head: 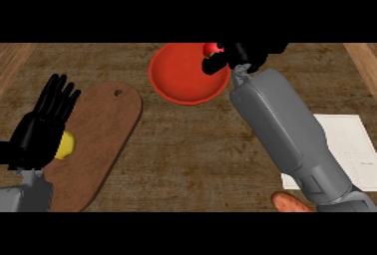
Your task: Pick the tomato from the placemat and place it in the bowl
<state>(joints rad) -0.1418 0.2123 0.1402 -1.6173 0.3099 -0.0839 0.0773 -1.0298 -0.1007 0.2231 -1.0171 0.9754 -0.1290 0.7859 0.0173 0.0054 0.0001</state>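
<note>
A red bowl point(184, 79) sits on the counter at the top middle of the head view. My right hand point(247, 54) reaches over the bowl's right rim, its fingers curled round a red tomato point(213, 48), of which only a small part shows. A white placemat point(352, 149) lies at the right, partly under my right forearm. At the left, my left hand point(40, 127) rests open with its fingers pointing up.
A long brown cutting board point(99, 144) lies at the left, with a yellow object point(66, 145) partly hidden behind my left hand. An orange-brown object point(290, 201) shows at the lower edge beside my right forearm.
</note>
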